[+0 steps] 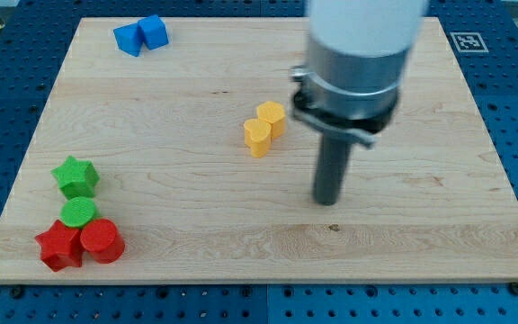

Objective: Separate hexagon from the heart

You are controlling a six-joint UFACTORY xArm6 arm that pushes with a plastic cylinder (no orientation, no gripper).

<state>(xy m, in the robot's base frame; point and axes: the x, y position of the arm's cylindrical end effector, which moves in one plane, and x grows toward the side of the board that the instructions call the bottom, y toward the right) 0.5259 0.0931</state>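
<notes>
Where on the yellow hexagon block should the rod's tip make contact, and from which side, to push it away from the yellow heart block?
Probably its lower-left face, at the seam where the yellow hexagon block touches the yellow heart block. Push toward the view's upper right, away from the heart. My tip now stands apart at their lower right, so it must first circle round below the heart.

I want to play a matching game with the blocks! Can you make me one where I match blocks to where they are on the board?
Things:
1. blue blocks
2. yellow hexagon
3. red blocks
4. my tip

Places:
A. view's bottom left corner
B. right of the yellow blocks, lower, not touching them
C. view's top left
D. middle, touching the yellow heart

Pairs: 1-C, 2-D, 3-A, 4-B
</notes>
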